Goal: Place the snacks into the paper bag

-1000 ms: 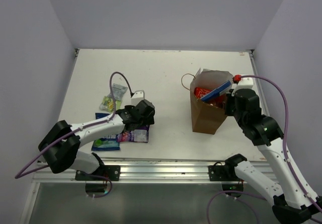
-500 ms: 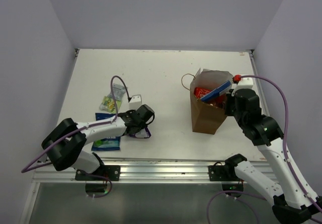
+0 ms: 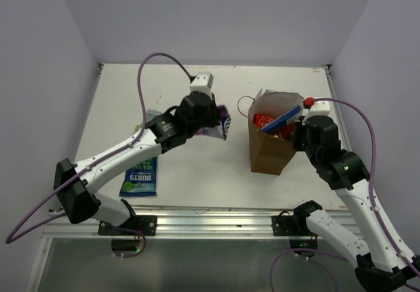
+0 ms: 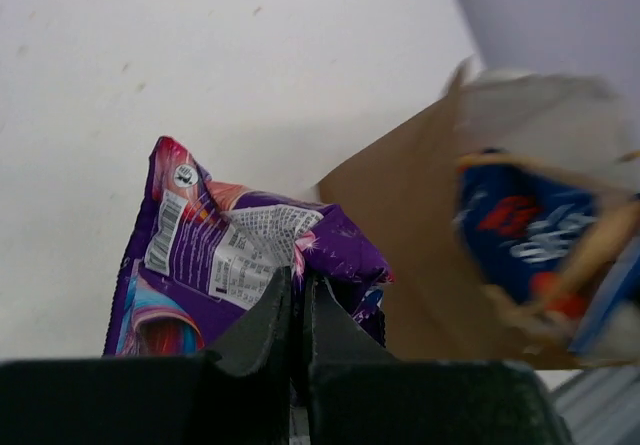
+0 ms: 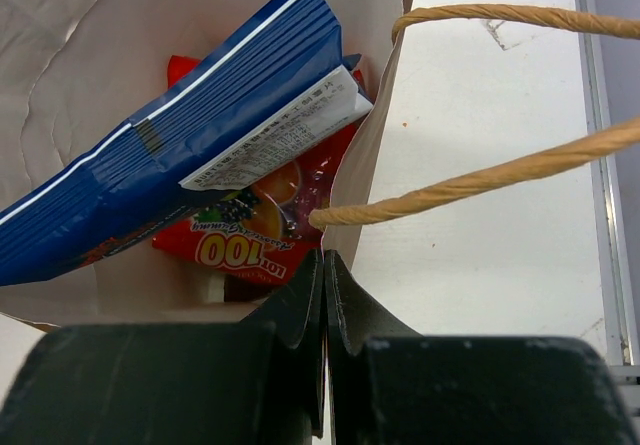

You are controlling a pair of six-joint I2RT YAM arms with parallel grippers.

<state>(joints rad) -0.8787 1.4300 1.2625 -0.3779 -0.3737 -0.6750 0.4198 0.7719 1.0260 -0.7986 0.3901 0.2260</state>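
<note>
My left gripper (image 3: pixel 211 129) is shut on a purple snack packet (image 3: pixel 223 120), held in the air just left of the paper bag (image 3: pixel 268 153). In the left wrist view the purple packet (image 4: pixel 225 255) hangs from the pinched jaws (image 4: pixel 298 280), with the brown bag (image 4: pixel 420 235) beyond it. My right gripper (image 3: pixel 296 133) is shut on the bag's right rim (image 5: pixel 365 180), which shows between the closed jaws (image 5: pixel 325 260). Inside the bag lie a blue packet (image 5: pixel 170 170) and a red packet (image 5: pixel 250 245). Another blue packet (image 3: pixel 140 177) lies on the table near the left.
The bag's string handles (image 5: pixel 480 180) stretch out to the left and right of its rim. A small greenish packet (image 3: pixel 151 117) peeks out behind the left arm. The table's front rail (image 3: pixel 210 221) runs along the near edge.
The left gripper shut on the purple packet on the table, then lifted it up and to the right, close to the bag. The right arm has not moved.
</note>
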